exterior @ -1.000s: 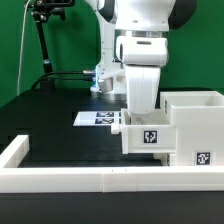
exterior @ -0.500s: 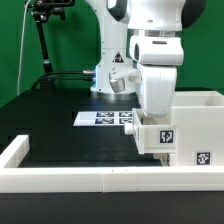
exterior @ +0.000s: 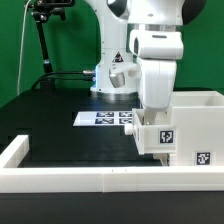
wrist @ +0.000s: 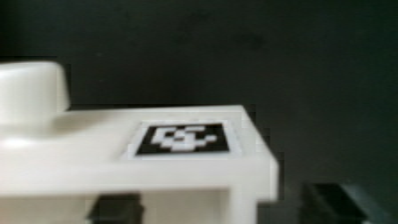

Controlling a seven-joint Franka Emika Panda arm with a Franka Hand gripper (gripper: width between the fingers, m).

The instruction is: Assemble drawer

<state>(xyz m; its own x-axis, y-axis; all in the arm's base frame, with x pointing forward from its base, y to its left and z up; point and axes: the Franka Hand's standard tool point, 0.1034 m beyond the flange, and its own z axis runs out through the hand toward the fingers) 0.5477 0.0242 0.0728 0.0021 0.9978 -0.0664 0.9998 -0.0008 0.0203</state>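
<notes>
In the exterior view my gripper [exterior: 157, 122] hangs over the table's right part, partly open over a small white tray [exterior: 160, 139] with a black-and-white tag on its front. The tray sits right against the left side of the tall white box housing [exterior: 198, 122], which also carries a tag. In the wrist view the tray [wrist: 107, 150] shows its round knob [wrist: 27, 90] and a tag [wrist: 183, 138]. My gripper [wrist: 231, 205] has one dark fingertip [wrist: 116, 208] inside the tray and the other outside its wall. The second tray is partly in view, shut beneath the first.
The marker board [exterior: 103, 118] lies flat on the black table behind the tray. A long low white wall [exterior: 80, 179] edges the table's front and left. A black stand with cables [exterior: 43, 45] rises at the back left.
My arm has carried the tray toward the exterior view's right, up against the housing. In the last half second it has risen a little and my gripper has partly opened.
</notes>
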